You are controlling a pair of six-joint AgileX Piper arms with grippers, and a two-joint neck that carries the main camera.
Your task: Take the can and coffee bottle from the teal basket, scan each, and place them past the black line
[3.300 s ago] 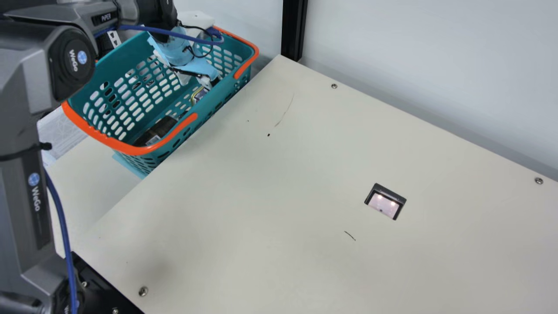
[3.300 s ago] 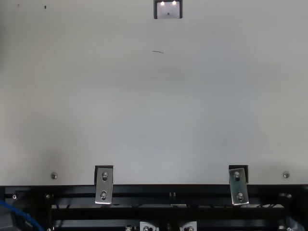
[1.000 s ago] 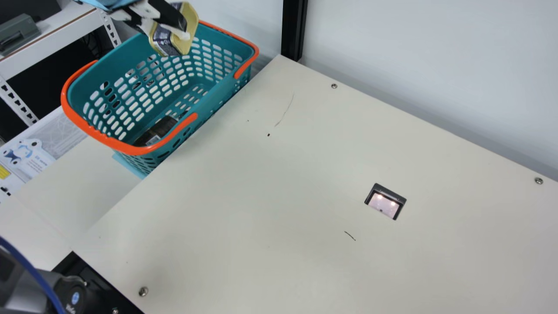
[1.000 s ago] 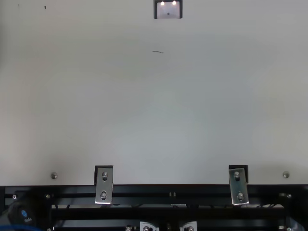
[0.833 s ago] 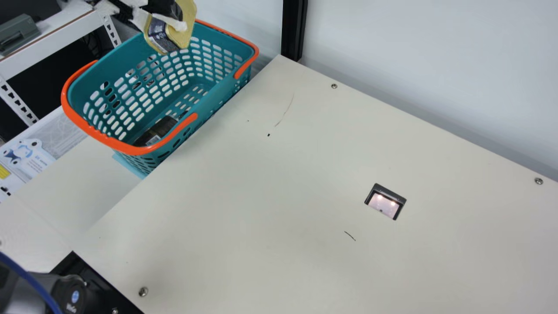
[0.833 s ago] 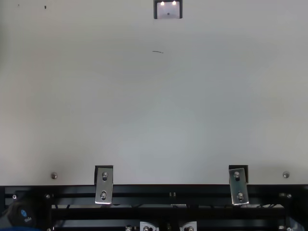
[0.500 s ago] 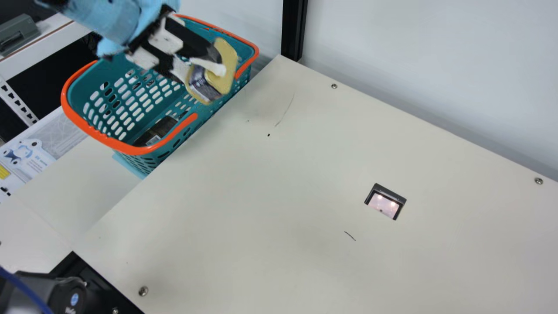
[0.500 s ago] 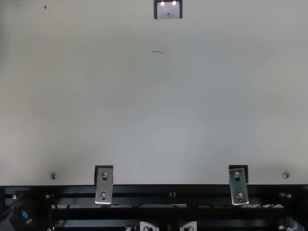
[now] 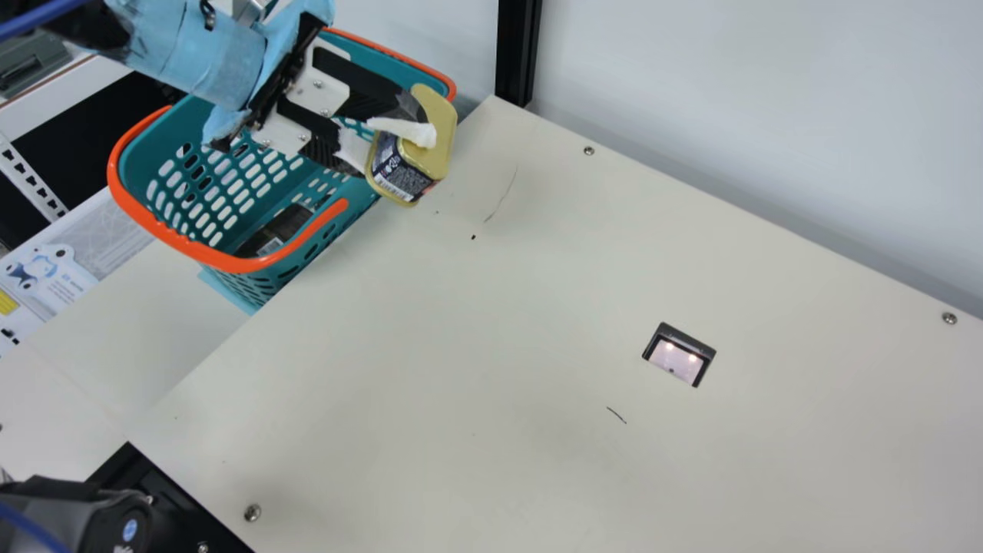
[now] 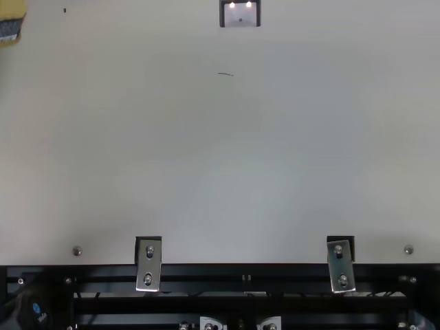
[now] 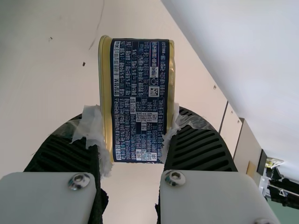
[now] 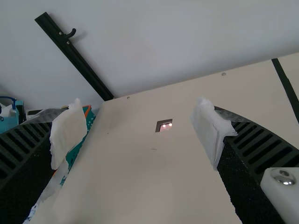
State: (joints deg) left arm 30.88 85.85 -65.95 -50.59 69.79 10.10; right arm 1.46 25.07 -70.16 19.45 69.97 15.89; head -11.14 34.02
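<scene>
Can (image 9: 415,173), rectangular, gold-rimmed with navy printed wrap, sits pinched between the jaws of the left gripper (image 9: 394,150). Main view: can up in the air, tilted, in front of the teal basket's (image 9: 180,127) table-side edge, overlapping both basket and table (image 9: 461,346) in sight. Top view: part of it shows in the upper left corner.

Left wrist view: can is centred between the two ribbed black fingers, one on each gold-rimmed side. White wrapping (image 11: 93,128) at the tips lies against the can. Contact is toward one end of its length; the longer part sticks out past the tips. Printed narrow wall faces the camera, small print all over.

Right gripper (image 12: 138,133): jaws spread wide, nothing between them, tips also wrapped in white. Its wrist view looks across the table.

Coffee bottle (image 9: 280,229), dark, pale label patch, lies down in the basket, partly hidden by the rim; well apart from the left jaws. Scanner window (image 9: 676,361), lit, is set in the table, well apart from the can. Black line (image 12: 286,86) crosses the table beyond the scanner window in the right wrist view.
</scene>
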